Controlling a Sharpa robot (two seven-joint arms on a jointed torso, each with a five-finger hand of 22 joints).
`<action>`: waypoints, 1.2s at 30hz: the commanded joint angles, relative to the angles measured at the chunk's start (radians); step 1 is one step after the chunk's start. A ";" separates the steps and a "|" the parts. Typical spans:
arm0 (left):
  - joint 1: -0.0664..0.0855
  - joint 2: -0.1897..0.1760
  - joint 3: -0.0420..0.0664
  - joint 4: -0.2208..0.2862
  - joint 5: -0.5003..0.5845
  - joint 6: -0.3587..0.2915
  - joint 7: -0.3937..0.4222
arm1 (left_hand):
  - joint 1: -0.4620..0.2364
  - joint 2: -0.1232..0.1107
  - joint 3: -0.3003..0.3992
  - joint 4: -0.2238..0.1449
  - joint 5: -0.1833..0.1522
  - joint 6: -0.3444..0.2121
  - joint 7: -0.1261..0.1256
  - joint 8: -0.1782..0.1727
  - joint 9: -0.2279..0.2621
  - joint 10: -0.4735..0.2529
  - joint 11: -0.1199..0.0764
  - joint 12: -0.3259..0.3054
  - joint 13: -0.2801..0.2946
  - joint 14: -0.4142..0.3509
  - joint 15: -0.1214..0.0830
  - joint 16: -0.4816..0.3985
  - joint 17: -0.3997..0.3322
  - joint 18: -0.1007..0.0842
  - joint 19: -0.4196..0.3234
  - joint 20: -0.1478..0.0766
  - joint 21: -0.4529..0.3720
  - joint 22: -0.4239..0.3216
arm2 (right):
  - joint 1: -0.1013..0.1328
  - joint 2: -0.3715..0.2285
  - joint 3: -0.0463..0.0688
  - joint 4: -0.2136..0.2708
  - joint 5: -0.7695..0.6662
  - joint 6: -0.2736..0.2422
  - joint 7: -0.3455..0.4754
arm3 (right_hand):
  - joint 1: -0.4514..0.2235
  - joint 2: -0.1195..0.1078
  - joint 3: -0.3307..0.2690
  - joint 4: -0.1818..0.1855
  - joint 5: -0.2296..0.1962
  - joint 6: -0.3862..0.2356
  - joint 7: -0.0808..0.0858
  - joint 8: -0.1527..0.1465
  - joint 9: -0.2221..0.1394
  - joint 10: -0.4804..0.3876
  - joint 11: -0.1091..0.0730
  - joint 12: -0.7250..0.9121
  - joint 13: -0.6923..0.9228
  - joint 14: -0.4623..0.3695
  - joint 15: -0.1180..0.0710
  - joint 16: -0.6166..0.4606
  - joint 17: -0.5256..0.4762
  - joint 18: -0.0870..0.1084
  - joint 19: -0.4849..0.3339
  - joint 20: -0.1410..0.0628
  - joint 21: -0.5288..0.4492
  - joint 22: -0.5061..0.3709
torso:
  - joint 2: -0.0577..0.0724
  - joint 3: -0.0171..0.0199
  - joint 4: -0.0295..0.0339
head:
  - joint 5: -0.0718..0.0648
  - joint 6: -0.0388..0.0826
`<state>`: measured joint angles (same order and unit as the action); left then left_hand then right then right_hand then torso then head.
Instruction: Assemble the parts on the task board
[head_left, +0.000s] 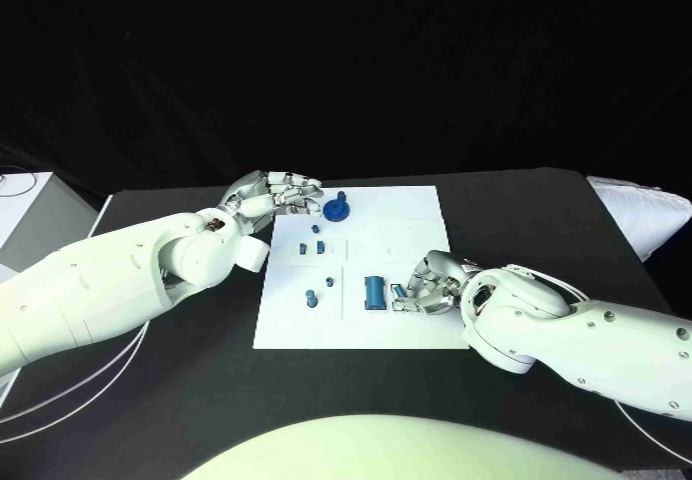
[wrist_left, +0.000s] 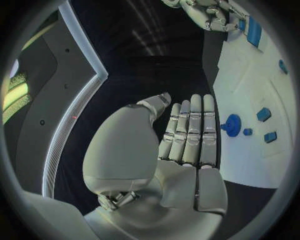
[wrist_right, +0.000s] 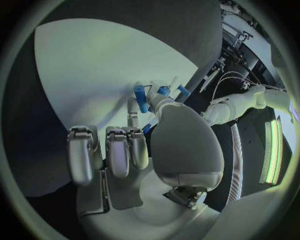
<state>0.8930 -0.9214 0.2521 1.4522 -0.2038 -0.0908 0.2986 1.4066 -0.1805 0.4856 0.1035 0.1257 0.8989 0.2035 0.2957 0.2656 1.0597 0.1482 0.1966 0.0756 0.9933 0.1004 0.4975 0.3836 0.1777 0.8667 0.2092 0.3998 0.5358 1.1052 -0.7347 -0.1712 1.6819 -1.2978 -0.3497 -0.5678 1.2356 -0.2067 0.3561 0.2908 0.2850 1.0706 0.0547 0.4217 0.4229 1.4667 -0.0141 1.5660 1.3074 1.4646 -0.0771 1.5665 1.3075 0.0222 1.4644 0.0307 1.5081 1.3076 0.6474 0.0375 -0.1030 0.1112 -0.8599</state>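
Head view has the white task board (head_left: 418, 215) lying in the middle of the black desk (head_left: 548, 230), with small blue parts scattered over it. At the board's far left corner the left hand (head_left: 277, 193) holds nothing, its fingers straight and side by side in the left wrist view, just beside a round blue part (head_left: 336, 209) with a small blue piece next to it. Two little blue blocks (head_left: 312, 246) lie nearer the middle, and two more small pieces (head_left: 319, 290) closer to the robot. By the board's right edge the right hand (head_left: 430, 283) rests with fingers curled around a small blue part (head_left: 397, 292), just beside a larger blue cylinder (head_left: 375, 291) lying flat on the board.
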 joint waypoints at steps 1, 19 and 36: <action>0.000 0.000 0.001 0.003 -0.002 0.020 0.001 | -0.004 0.009 -0.001 0.006 0.005 0.003 -0.003 -0.004 0.001 -0.004 0.000 0.002 0.001 -0.008 -0.001 -0.006 0.001 0.000 0.005 -0.001 -0.003 -0.001 | 0.001 -0.003 0.001 0.007 0.034 0.007 0.008 | -0.007 0.004 0.005 -0.005 0.007 0.003 -0.004 0.004 0.001 0.104 -0.008 0.004 0.263 0.106 -0.003 0.004 0.263 -0.011 0.093 -0.004 0.004 0.249 | 0.000 -0.0003 -0.0003 | 0.001 0.000; 0.000 -0.002 0.001 0.005 -0.002 0.027 -0.005 | -0.003 0.009 0.000 0.006 0.005 0.003 -0.003 -0.004 0.001 -0.004 0.000 0.002 0.001 -0.008 -0.001 -0.007 0.002 0.000 0.005 -0.001 -0.004 -0.001 | 0.009 0.013 0.002 -0.017 0.100 0.038 0.002 | -0.014 0.008 0.010 -0.003 0.014 0.003 -0.004 0.005 0.001 0.104 -0.008 0.005 0.263 0.106 -0.004 0.004 0.263 -0.011 0.092 -0.004 0.002 0.248 | 0.000 -0.0001 0.0003 | -0.002 0.000; 0.000 -0.001 0.001 0.003 -0.004 0.030 -0.009 | -0.003 0.009 0.000 0.006 0.006 0.003 -0.002 -0.004 0.001 -0.005 0.000 0.002 0.001 -0.009 -0.001 -0.008 0.003 0.001 0.006 -0.001 -0.005 -0.002 | 0.013 0.028 0.002 -0.032 0.105 0.021 0.002 | -0.029 0.009 0.011 -0.001 0.013 0.004 -0.004 0.007 0.002 0.104 -0.007 0.005 0.263 0.106 -0.004 0.004 0.263 -0.011 0.093 -0.005 0.006 0.249 | 0.000 0.0000 0.0008 | -0.006 0.002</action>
<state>0.8930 -0.9240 0.2521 1.4537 -0.2045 -0.0799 0.2862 1.4066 -0.1805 0.4857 0.1035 0.1257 0.8989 0.2034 0.2957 0.2655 1.0597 0.1483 0.1966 0.0755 0.9933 0.1004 0.4934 0.3851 0.1776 0.8666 0.2091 0.3998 0.5349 1.1185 -0.7088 -0.1688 1.6504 -1.1966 -0.3306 -0.5684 1.2158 -0.2000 0.3617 0.2912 0.2926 1.0721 0.0533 0.4254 0.4265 1.4667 -0.0140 1.5660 1.3080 1.4646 -0.0771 1.5665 1.3074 0.0222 1.4644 0.0307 1.5080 1.3074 0.6477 0.0372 -0.1028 0.1064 -0.8580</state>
